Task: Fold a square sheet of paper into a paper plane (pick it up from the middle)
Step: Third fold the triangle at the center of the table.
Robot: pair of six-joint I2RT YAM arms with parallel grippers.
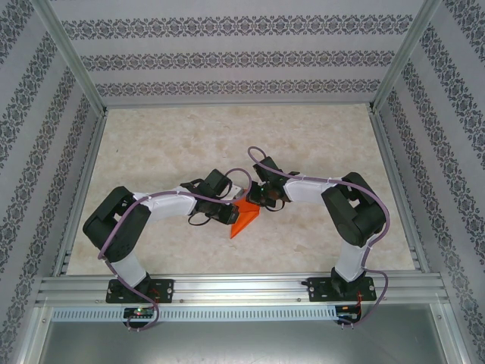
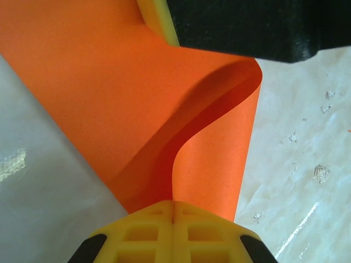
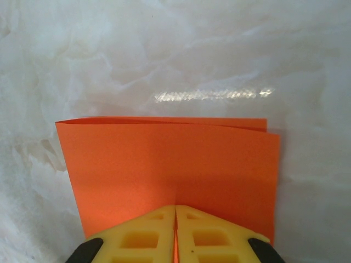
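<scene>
Across the pale marbled table (image 1: pixel 227 144), both arms reach inward and meet near the middle: left arm (image 1: pixel 151 206) from one side, right arm (image 1: pixel 341 199) from the other. Between them sits the orange sheet of paper (image 1: pixel 245 218), doubled over, one corner pointing toward the near edge. From the left wrist, the sheet curls in a loose, unflattened bend. Left gripper (image 2: pixel 173 207): yellow fingers clamped tight on the paper's edge! Right gripper (image 3: pixel 175 211), same story, pinched closed on the doubled layers, whose far edges sit slightly offset.
</scene>
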